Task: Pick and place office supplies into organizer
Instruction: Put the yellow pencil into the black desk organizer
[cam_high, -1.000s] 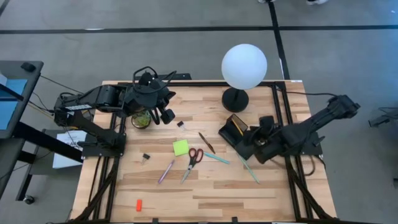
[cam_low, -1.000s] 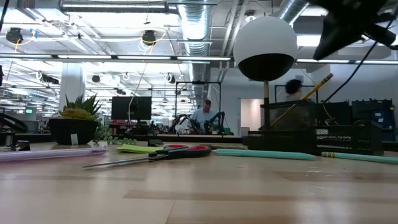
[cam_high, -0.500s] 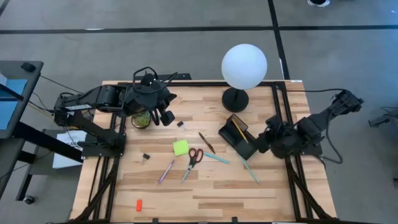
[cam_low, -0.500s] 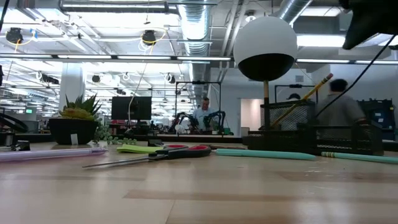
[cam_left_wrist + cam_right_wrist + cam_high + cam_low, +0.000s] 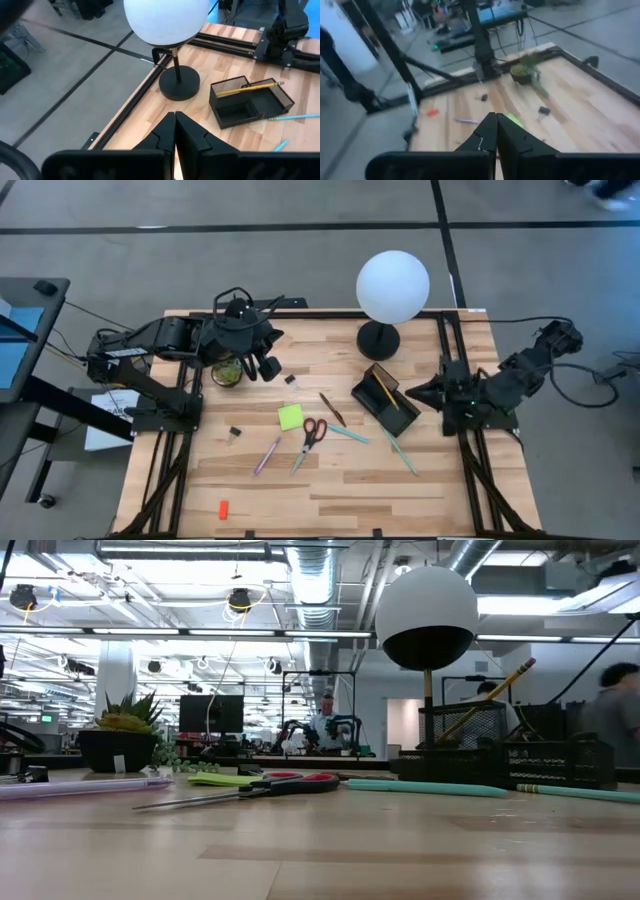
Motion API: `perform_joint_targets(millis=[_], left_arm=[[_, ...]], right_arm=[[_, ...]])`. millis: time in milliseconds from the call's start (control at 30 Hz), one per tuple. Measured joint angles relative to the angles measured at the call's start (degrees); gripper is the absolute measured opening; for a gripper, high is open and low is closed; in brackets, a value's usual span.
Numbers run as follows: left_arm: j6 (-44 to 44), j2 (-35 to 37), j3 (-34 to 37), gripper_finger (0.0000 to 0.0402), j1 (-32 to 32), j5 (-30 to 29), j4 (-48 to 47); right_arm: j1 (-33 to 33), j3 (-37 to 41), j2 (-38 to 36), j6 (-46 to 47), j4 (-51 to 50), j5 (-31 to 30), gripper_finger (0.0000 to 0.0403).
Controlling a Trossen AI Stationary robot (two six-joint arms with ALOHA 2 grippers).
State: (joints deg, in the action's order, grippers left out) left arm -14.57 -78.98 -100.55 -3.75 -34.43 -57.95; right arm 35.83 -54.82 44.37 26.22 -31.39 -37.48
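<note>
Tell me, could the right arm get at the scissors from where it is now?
Probably yes. The right gripper, shut, sits just right of the organizer. The scissors lie in the open, farther left; nothing covers them, though the organizer lies partly between, so it would reach over.

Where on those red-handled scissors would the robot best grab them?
Probably across the closed blades, just below the pivot, coming straight down. The scissors lie flat on the table, so the narrow blades fit between two fingers; the red handle loops look wider.

Wooden table [image 5: 330, 500] | on it: organizer [image 5: 385, 400], lamp [image 5: 379, 340], plant [image 5: 227, 372], scissors [image 5: 310, 440], sticky pad [image 5: 290, 417], pens [image 5: 266, 455], clips [image 5: 235, 432], red-orange piece [image 5: 223, 508]
</note>
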Motion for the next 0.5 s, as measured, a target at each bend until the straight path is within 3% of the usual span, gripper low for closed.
perform_joint_targets(millis=[133,333,500], left_arm=[[-3.2,0.0,0.0,0.0000,0.0,-0.4,0.0],[-4.1,0.0,0.0,0.0000,0.0,-1.5,0.2],[-4.1,0.0,0.0,0.0000,0.0,-2.4,0.4]], right_arm=[[-3.1,9.2,-3.8,3.9,-1.1,2.9,0.0000],[-7.7,24.5,-15.0,4.3,11.9,10.7,0.0000],[-8.5,29.2,-24.0,0.7,2.2,12.8,0.0000]])
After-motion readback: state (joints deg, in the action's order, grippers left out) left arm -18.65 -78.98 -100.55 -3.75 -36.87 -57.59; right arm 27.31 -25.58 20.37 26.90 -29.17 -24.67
